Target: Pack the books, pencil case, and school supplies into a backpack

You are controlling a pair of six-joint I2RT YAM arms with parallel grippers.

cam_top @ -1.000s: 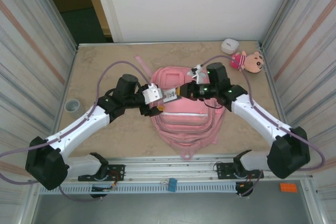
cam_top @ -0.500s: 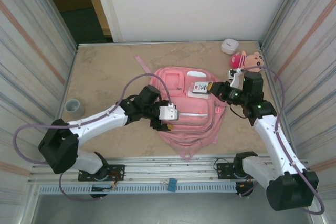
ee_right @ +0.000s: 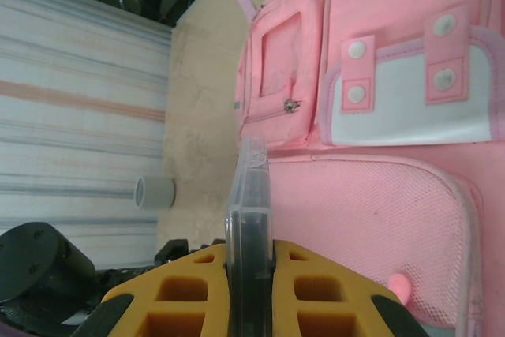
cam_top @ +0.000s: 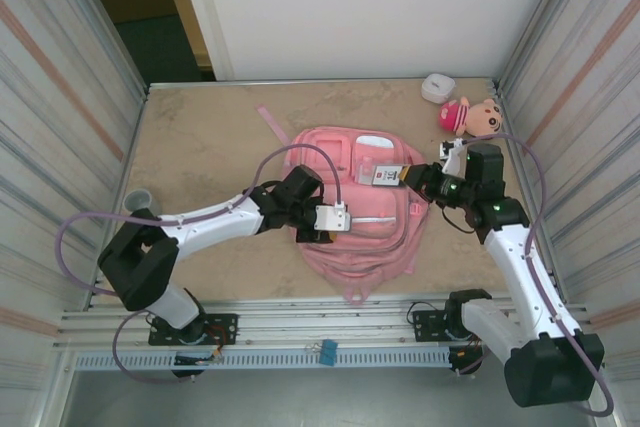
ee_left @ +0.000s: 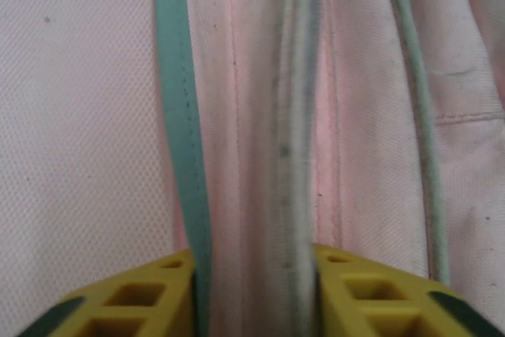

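Note:
The pink backpack (cam_top: 365,252) lies flat in the middle of the table, pockets up. My left gripper (cam_top: 348,219) is low over its front. In the left wrist view the yellow pads (ee_left: 158,297) are closing on a raised fold of pink fabric with teal trim (ee_left: 180,116). My right gripper (cam_top: 405,177) hovers over the backpack's upper right, shut on a flat clear plastic case (cam_top: 387,175) with a dark inside and a white label. That case (ee_right: 251,195) stands edge-on between the right fingers (ee_right: 331,290). The books and pencil case are out of view.
A plush doll with a pink hat (cam_top: 470,115) and a small white object (cam_top: 437,87) lie at the back right corner. A grey roll (cam_top: 138,201) sits by the left wall. Striped walls close in both sides.
My left gripper moved from the backpack's top down onto its front and is closing on a fabric fold. My right gripper drew back to the right, still holding the clear case.

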